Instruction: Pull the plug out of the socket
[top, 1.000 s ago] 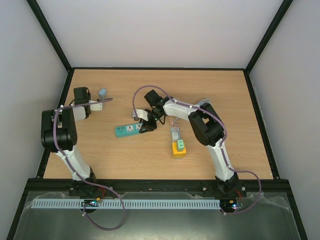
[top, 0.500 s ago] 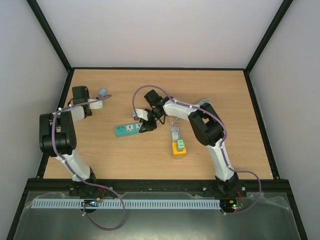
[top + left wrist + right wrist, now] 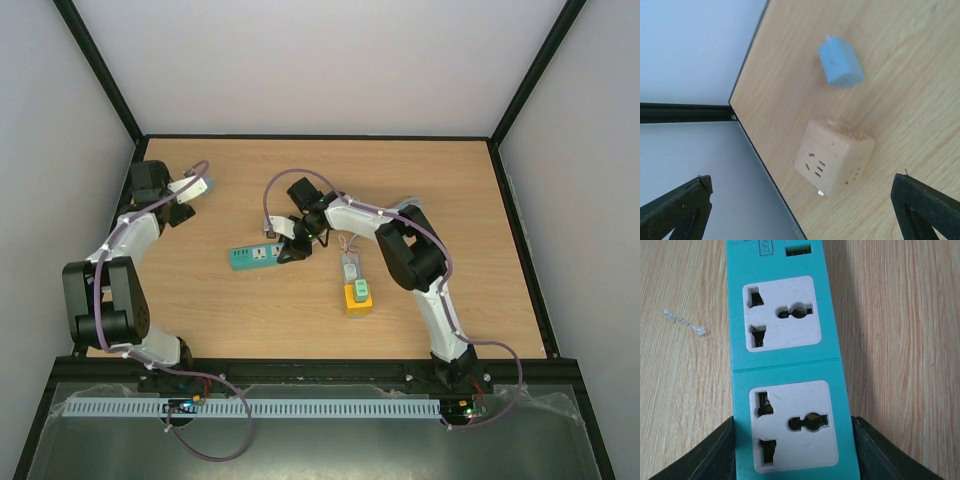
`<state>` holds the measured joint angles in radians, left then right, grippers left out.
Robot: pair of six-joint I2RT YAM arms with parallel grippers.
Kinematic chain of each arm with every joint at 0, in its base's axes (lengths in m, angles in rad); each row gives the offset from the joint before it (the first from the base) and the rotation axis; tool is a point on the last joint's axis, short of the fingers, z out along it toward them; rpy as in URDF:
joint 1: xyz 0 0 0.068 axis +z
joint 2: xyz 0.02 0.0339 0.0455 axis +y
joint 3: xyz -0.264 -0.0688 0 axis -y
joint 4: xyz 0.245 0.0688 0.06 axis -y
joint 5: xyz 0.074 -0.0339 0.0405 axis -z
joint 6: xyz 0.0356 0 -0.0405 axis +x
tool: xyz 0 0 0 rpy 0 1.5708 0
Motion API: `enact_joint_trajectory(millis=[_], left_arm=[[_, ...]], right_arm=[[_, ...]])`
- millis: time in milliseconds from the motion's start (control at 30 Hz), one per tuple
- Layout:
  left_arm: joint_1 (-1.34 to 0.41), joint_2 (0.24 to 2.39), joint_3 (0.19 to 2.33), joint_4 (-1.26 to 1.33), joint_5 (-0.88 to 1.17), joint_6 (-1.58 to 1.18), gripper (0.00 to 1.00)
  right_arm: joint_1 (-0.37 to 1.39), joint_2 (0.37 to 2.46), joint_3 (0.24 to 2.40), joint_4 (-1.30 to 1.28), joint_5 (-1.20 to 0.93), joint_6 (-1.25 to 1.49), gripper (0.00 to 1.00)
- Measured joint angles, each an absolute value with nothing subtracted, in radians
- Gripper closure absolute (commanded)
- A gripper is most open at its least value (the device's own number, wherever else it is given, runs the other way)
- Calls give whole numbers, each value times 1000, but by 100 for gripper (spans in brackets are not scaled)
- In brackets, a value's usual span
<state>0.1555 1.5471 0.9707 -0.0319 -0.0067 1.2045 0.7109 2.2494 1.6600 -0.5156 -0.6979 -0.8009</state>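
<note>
A small blue plug (image 3: 841, 64) lies loose on the wood, apart from a beige cube socket (image 3: 835, 157) just below it in the left wrist view. My left gripper (image 3: 800, 220) is open and empty, its fingertips (image 3: 677, 205) spread wide on either side of the cube. In the top view it (image 3: 192, 196) sits at the back left corner beside the blue plug (image 3: 205, 184). My right gripper (image 3: 290, 250) is shut on the right end of a teal power strip (image 3: 252, 259). Both white sockets of the strip (image 3: 785, 365) are empty.
A yellow and green block (image 3: 358, 295) with a grey piece behind it lies right of the strip. The black frame edge (image 3: 747, 135) and the wall run close to the cube socket on the left. A purple cable (image 3: 268, 205) loops above the right gripper.
My left arm has swung back and left toward the table's corner, the gripper now next to the blue plug. The right arm and the strip have not moved.
</note>
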Motion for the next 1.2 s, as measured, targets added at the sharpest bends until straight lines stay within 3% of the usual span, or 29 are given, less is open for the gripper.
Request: enact_joint_trajectory(millis=[633,1200], left_arm=[[155,1370,1106,-141,372,667,1],[118,1335,1111,-178,456,492,1]], right_arm=[[695,2290,1740,-598,-719,-804,82],[514,2419,2006,-664,-543,-878,79]])
